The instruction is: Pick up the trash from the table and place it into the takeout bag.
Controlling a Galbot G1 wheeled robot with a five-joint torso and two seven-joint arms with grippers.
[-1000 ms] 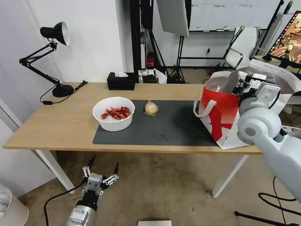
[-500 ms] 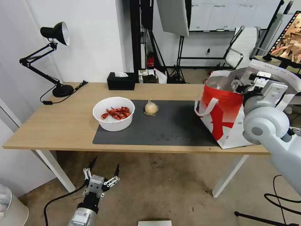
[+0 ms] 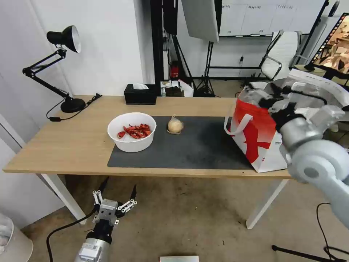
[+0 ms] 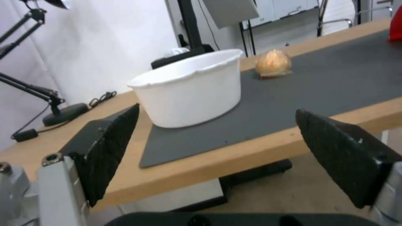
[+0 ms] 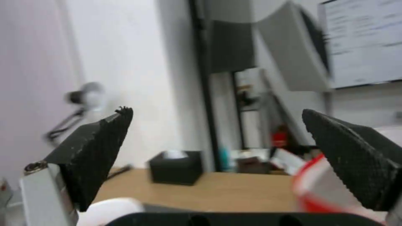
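My right pincer [image 3: 281,100] has lifted from the white-and-red foil-lined takeout bag [image 3: 256,136] at frame right, jaws wide and empty. The white round bowl of red shells [image 3: 132,131] and knotted clear bag [image 3: 175,125] remain on the light-wood tabletop [image 3: 72,138]. Left pincer [image 3: 115,199] hangs wide, lower left.

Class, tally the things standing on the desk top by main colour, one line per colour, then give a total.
White: 2, round white bowl, white-and-red takeout bag
Black: 2, black desk lamp, black tissue box
Beige: 1, knotted clear bag of beige lump
Dark grey: 1, mat
Total: 6
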